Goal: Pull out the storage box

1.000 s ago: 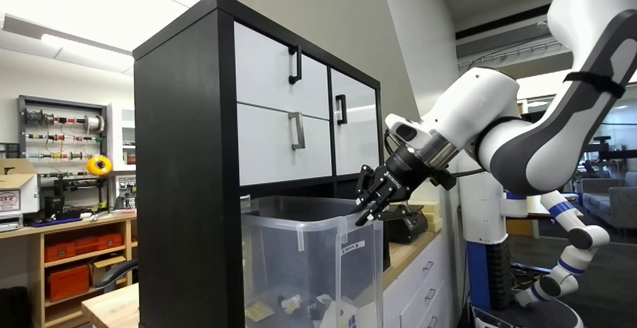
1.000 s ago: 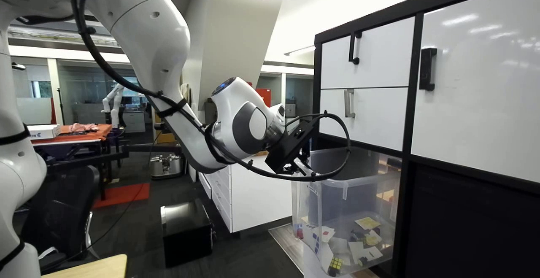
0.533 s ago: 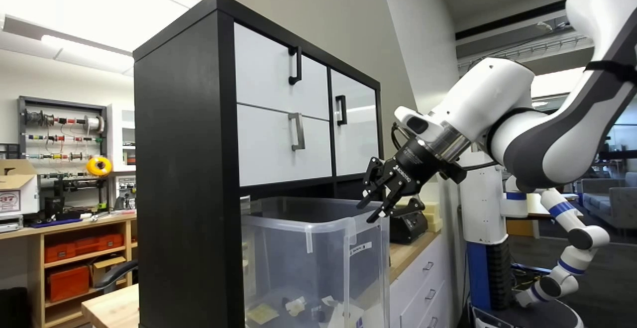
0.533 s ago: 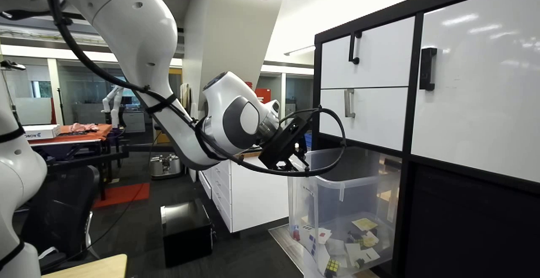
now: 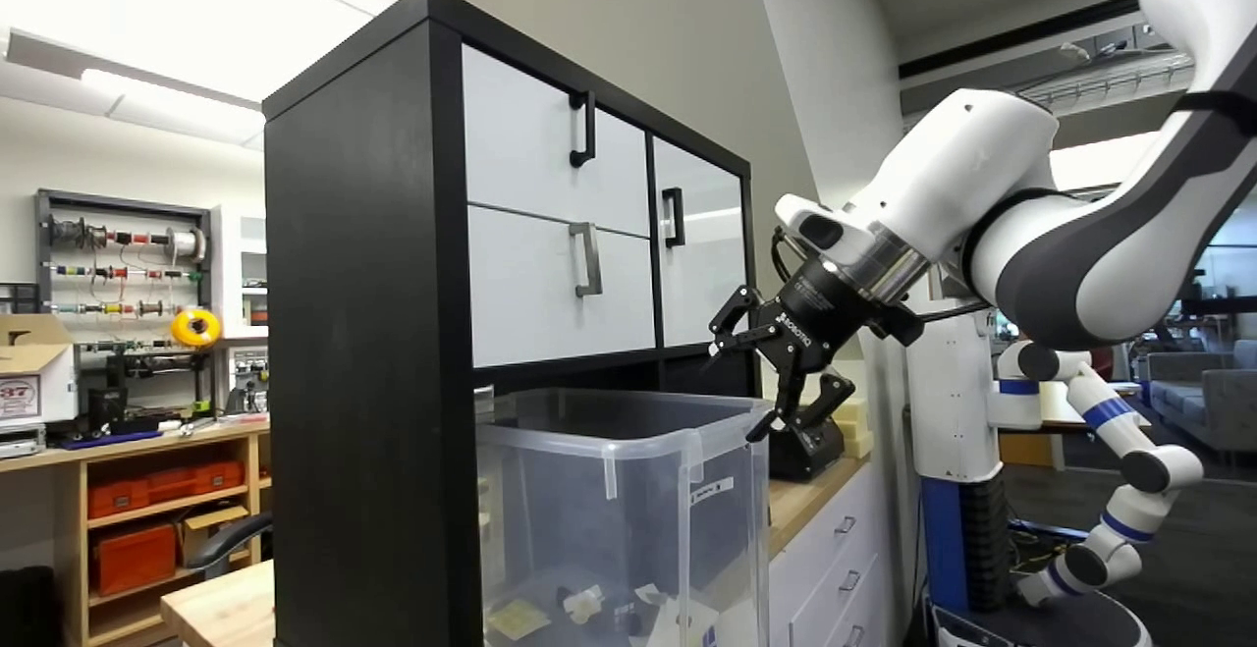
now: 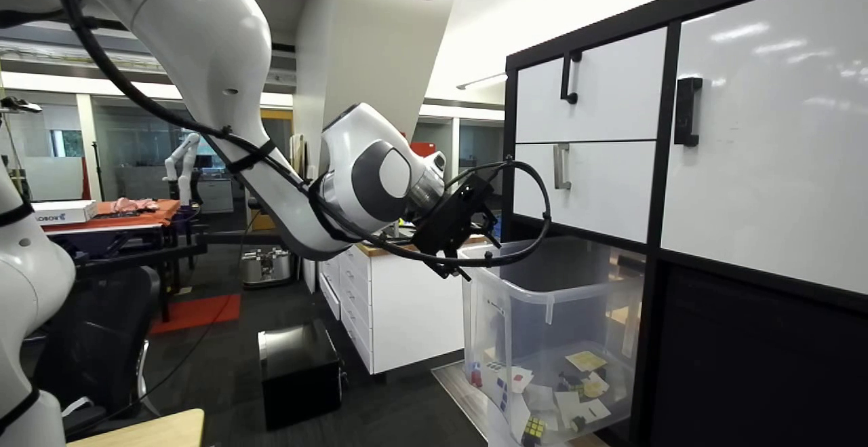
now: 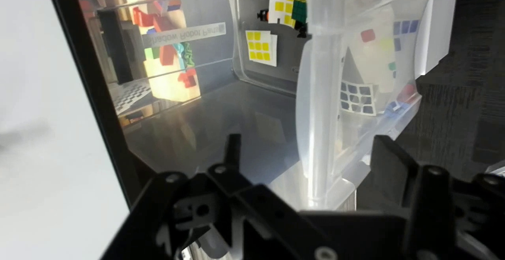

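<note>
The storage box (image 5: 638, 449), a clear plastic bin with a thick rim, juts partly out of the lower opening of a black cabinet. In an exterior view its see-through wall (image 6: 529, 321) shows cards and a puzzle cube lying inside. My gripper (image 5: 737, 390) hangs tilted at the box's front edge, its jaws wide apart and nothing gripped. One fingertip is above the rim, the other lower and out in front. Seen from the wrist, the front rim (image 7: 321, 94) runs through the gap between the fingers of the gripper (image 7: 307, 137); whether they touch it I cannot tell.
The black cabinet (image 5: 354, 333) carries white drawer fronts with handles above the box, such as a grey handle (image 5: 587, 259). White drawers (image 6: 407, 311) under a wooden top stand beyond the box. A black case (image 6: 298, 372) rests on the floor.
The fingers, close together at the rim a second ago, have spread wide. The gripper has moved up and away from the cabinet. The box came slightly further out, then stayed still.
</note>
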Controlling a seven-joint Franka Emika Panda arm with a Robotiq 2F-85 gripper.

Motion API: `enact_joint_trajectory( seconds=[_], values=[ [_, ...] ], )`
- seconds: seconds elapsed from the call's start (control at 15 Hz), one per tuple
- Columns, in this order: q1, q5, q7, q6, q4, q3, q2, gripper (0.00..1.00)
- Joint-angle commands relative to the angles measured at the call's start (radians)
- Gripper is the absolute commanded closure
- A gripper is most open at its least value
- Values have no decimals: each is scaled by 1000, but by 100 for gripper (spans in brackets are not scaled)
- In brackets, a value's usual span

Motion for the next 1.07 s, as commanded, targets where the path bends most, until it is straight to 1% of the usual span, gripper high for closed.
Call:
enact_joint_trajectory(
  seconds=[0.0, 0.2, 0.33, 0.4, 0.47, 0.67, 0.73, 0.8, 1.0],
  values=[
    [62, 82, 18, -209, -10, 6, -44, 0],
    [115, 261, -22, -404, 24, 18, -70, 0],
    [138, 348, -31, -523, 66, 23, -98, 0],
    [145, 372, -22, -583, 94, 27, -114, 0],
    [127, 380, -8, -629, 120, 50, -123, 0],
    [119, 400, 41, -815, 217, 73, -132, 0],
    [114, 397, 69, -873, 249, 81, -130, 0],
    [105, 389, 124, -944, 290, 91, -116, 0],
    [117, 433, 215, -1092, 374, 95, -81, 0]
  ],
)
